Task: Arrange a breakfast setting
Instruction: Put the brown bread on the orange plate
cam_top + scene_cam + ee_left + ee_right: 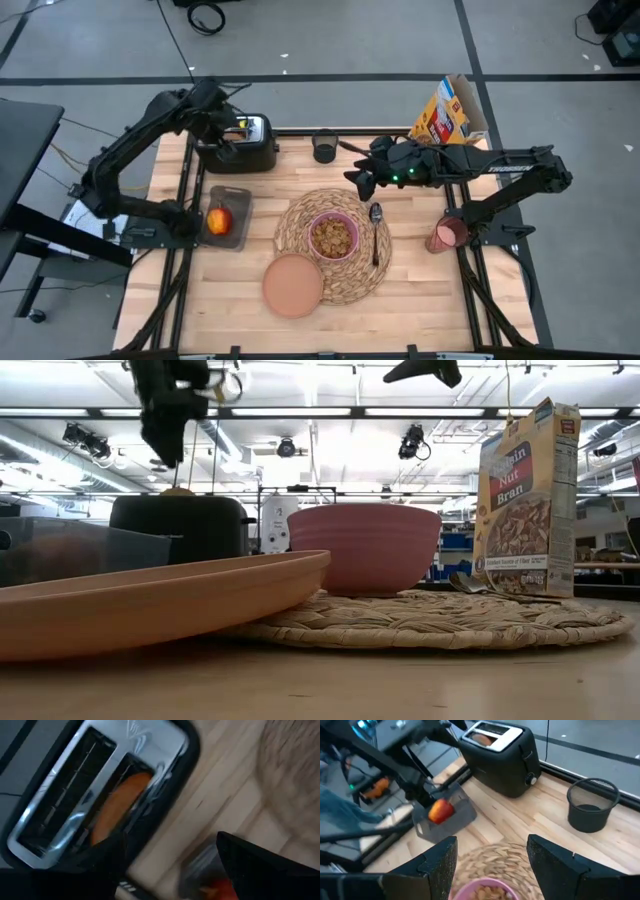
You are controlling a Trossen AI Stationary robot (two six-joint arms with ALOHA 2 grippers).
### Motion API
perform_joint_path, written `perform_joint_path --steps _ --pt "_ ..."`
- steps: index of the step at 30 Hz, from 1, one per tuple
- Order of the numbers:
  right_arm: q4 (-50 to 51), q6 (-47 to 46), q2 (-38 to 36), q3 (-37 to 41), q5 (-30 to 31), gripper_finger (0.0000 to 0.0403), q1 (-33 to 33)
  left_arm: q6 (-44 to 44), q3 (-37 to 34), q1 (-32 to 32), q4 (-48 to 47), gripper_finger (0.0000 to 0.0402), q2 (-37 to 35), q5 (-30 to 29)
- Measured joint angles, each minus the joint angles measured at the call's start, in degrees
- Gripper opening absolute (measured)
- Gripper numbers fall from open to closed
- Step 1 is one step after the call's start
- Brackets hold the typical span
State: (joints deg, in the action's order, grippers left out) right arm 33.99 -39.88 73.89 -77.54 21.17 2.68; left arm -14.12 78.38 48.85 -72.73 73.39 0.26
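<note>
Toast slice [120, 805] below left end effector [170, 865]

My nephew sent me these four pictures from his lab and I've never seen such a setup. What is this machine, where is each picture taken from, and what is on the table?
These are two dark robot arms at a wooden table, laying out breakfast. One picture looks straight down, one looks level across the tabletop, and two come from cameras on the arms' wrists.

On the table lies a woven placemat with a pink bowl of cereal and a spoon; a plate overlaps its edge. An apple sits in a grey tray, and a pink cup stands to the right.

The left gripper hangs open above the black toaster, which holds a toast slice. The right gripper, open and empty, hovers over the placemat. A cereal box stands at the back.
</note>
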Motion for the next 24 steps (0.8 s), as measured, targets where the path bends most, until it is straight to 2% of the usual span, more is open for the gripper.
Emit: perform_joint_path --steps 5,7,17,24 --pt "-2.58 -2.75 0.00 0.00 0.14 0.0245 0.04 -17.36 2.17 5.20 -3.87 0.0312 6.17 -0.07" --pt "-2.70 -4.15 0.00 0.00 0.17 0.0245 0.41 -21.37 2.34 6.33 -4.06 0.0304 7.94 -0.72" --pt "-3.24 -5.62 1.96 0.02 1.16 0.0245 4.21 -24.12 2.42 8.36 3.05 0.0208 11.28 -2.59" --pt "-4.70 -5.57 4.79 0.02 1.22 0.0245 4.76 -28.31 2.43 9.13 1.76 0.0159 12.43 -2.30"
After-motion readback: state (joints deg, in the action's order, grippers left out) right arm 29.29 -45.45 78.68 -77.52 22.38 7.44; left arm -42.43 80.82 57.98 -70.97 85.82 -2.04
